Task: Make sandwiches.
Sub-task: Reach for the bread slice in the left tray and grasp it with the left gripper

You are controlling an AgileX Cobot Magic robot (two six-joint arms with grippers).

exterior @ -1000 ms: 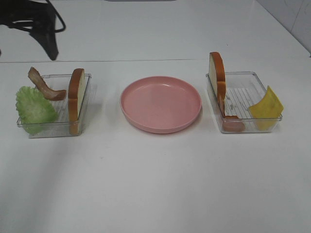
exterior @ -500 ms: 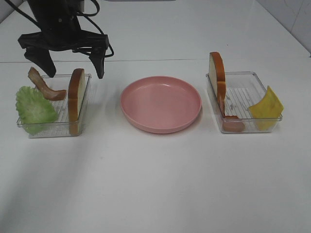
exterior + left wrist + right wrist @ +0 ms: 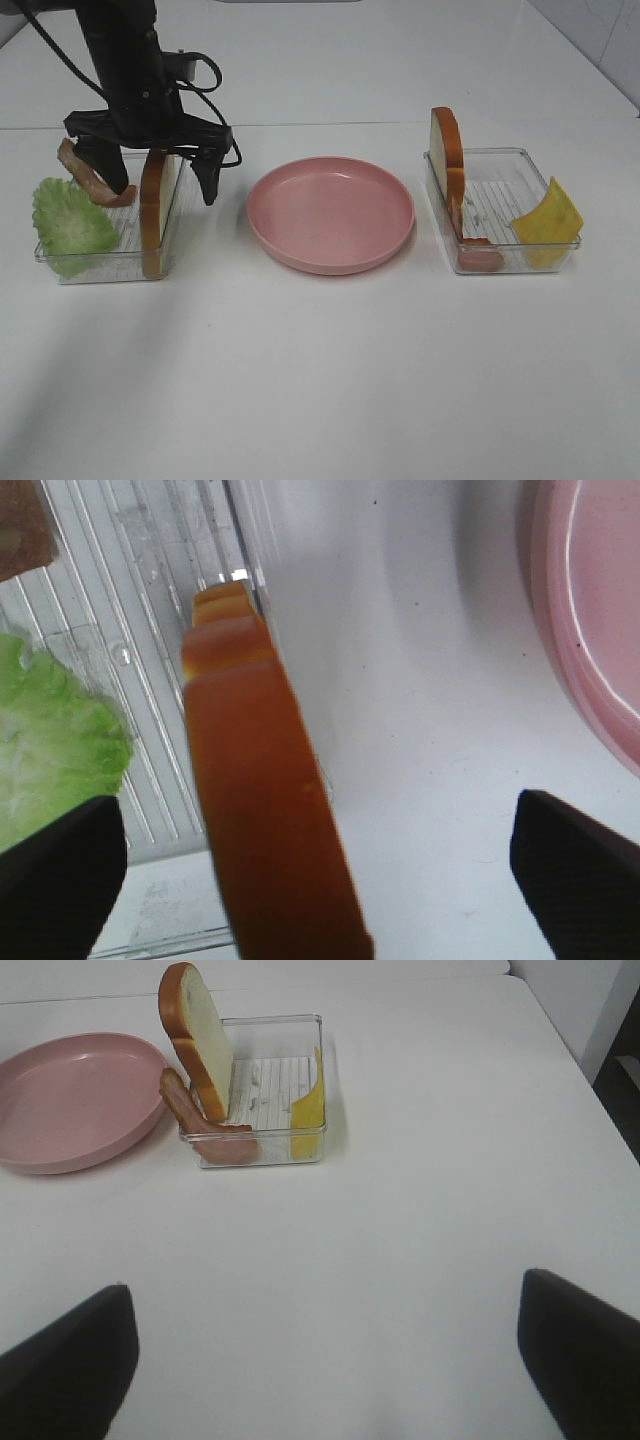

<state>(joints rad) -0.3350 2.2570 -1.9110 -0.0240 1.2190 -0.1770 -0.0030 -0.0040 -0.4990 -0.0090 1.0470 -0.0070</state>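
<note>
- A white table (image 3: 320, 380) fills the view; a pale wall (image 3: 615, 40) edges its far right corner.
- The pink plate (image 3: 331, 213) sits mid-table, bare.
- Left of the plate, a clear tray (image 3: 110, 268) holds lettuce (image 3: 70, 222), bacon (image 3: 95, 182) and an upright bread slice (image 3: 155, 205).
- Right of the plate, a second tray (image 3: 520, 160) holds another upright bread slice (image 3: 447, 150), a red slice (image 3: 480, 257) and cheese (image 3: 548, 222).
- The left gripper (image 3: 165, 192) points down left of the plate, fingers (image 3: 60, 870) spread wide astride the left bread slice, not pressing it.
- The right gripper (image 3: 320, 1360) hangs high, right of the plate, its fingers apart, holding nothing.
</note>
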